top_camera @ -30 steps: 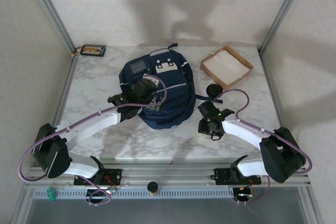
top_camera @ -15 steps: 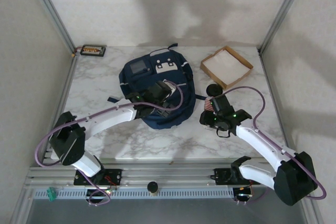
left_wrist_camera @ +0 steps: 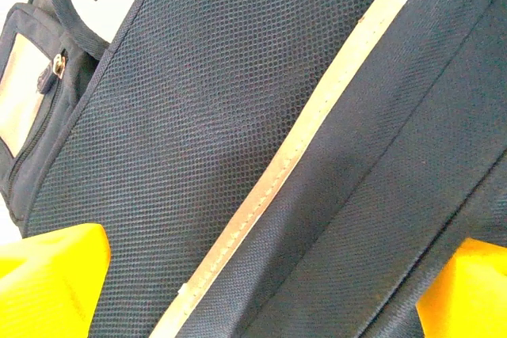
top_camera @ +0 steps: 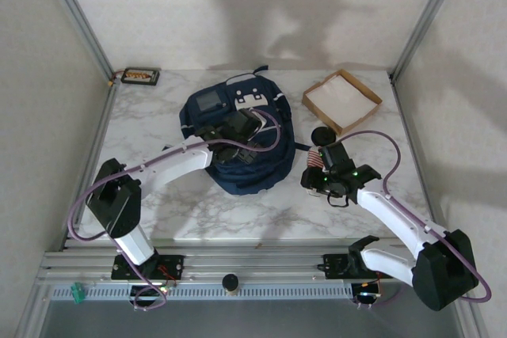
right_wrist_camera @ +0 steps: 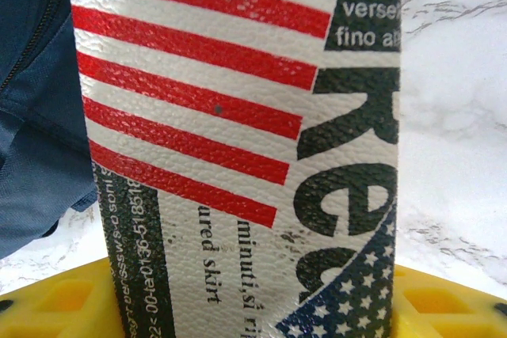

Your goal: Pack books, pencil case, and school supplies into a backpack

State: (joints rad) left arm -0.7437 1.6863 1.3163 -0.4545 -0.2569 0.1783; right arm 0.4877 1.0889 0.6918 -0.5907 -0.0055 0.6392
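Top external: backpack lies flat; cardboard tray white inside.

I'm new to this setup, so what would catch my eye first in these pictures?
A big navy backpack lies mid-table with the left gripper open close above its pale stripe. The right gripper, beside the backpack's right edge, is shut on a stars-and-stripes case. A cardboard tray sits at back right.

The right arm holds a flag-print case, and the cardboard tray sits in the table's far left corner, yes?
No: the top view shows the cardboard tray in the far right corner. The right gripper does hold the flag-print case.
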